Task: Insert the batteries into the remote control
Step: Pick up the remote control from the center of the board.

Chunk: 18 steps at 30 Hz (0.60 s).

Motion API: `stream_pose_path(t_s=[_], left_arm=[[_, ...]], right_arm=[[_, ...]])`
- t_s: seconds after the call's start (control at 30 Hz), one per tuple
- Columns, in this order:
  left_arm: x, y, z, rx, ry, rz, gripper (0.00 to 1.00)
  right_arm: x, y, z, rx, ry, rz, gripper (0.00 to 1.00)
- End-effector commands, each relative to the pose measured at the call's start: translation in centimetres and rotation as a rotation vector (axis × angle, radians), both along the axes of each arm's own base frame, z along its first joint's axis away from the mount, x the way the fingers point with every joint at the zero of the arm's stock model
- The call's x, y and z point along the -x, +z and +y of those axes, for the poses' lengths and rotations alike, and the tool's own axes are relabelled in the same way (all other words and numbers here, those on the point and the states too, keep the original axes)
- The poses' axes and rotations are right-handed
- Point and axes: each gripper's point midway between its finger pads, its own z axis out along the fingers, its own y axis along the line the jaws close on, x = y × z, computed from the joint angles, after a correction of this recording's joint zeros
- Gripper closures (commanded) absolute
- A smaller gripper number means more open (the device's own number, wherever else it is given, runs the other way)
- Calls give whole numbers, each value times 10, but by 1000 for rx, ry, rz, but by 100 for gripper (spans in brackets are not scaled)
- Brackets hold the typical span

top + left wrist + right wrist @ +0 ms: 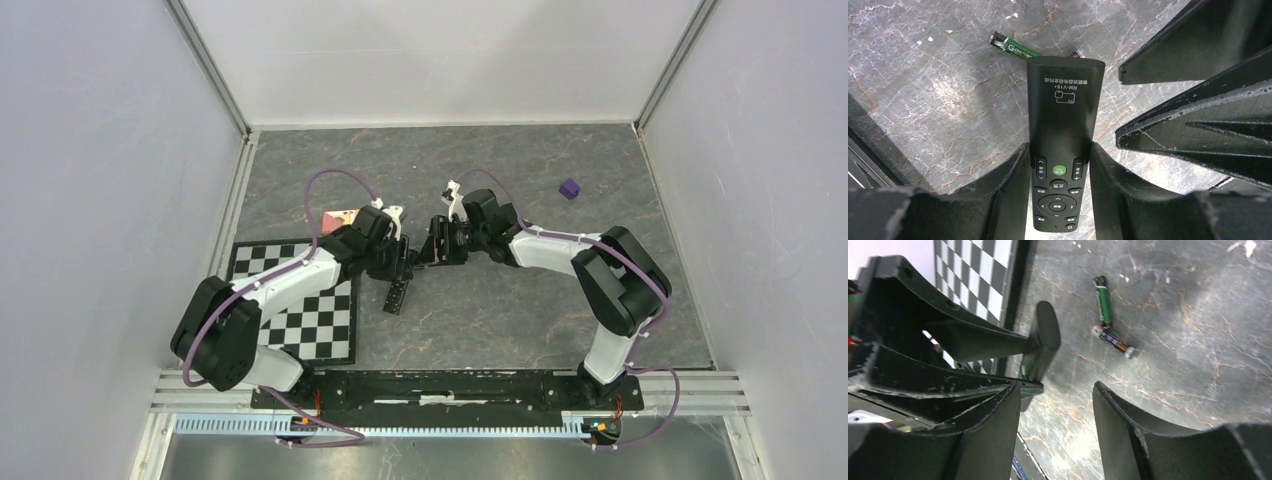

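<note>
Grey marbled tabletop (500,320) boxed in by white walls (430,50), with a checkerboard mat (320,320) at left and a purple cube (569,188) far right. The left gripper (1059,150) clamps the remote control (1065,100) by its sides. The right gripper (1057,390) is spread and holds nothing. 2 cells lie on the stone just beyond the remote: the green battery (1103,302) and the dark battery (1115,342).

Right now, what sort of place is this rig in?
Probably an enclosed robot test cell, not a home: white panel walls on aluminium framing, a marble-pattern tabletop, a checkerboard mat.
</note>
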Motion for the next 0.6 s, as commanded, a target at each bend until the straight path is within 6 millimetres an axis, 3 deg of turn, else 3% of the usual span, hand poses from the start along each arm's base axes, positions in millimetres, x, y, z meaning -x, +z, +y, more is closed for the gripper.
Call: stream_pose_path(t_s=[0.0, 0.13, 0.4, 0.47, 0.57], left_arm=[[-9, 20, -11, 49, -61, -97, 71], [-9, 24, -12, 63, -67, -109, 71], [-6, 42, -19, 124, -110, -164, 69], [-6, 46, -19, 130, -120, -177, 66], [-5, 53, -20, 139, -130, -198, 57]], right_arm=[[-12, 37, 22, -137, -11, -37, 41], [-14, 31, 22, -131, -41, -14, 43], [-26, 34, 39, -189, -96, 61, 60], [-25, 39, 40, -206, -105, 80, 65], [-27, 47, 39, -215, -132, 86, 83]])
